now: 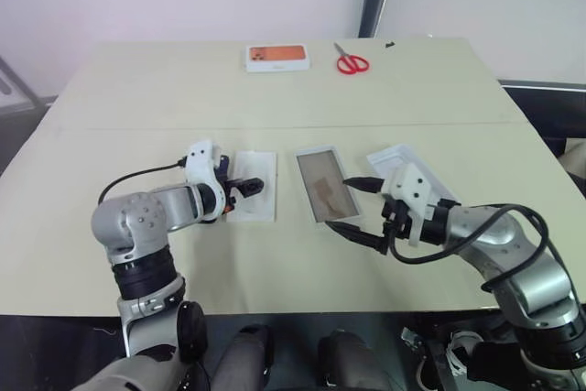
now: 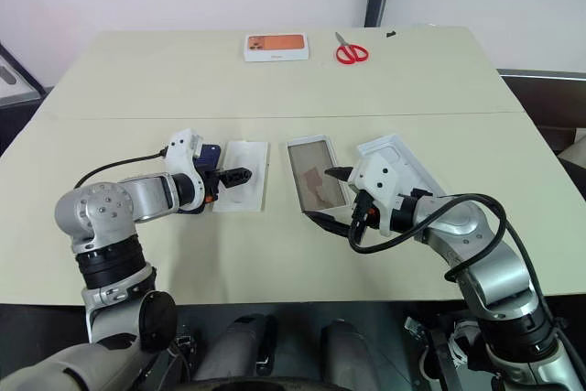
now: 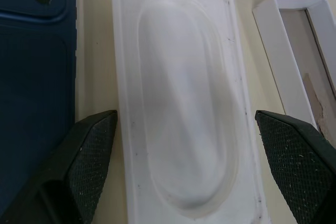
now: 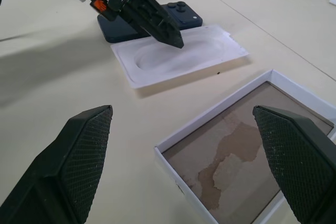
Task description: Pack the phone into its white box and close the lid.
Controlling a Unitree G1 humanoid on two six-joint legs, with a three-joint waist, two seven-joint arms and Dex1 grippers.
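Right gripper: black fingers spread wide, empty, beside shallow white box with tan floor, long axis running away. Left gripper: agape, empty, over white insert card. Navy smartphone lies left of card.

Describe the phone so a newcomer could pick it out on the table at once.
Start at the beige table and find the open white box with the tan floor near its middle. To the robot's left of it lies a flat white insert card. Left of that card, beside the left gripper, lies the phone: slim and dark navy among white pieces.
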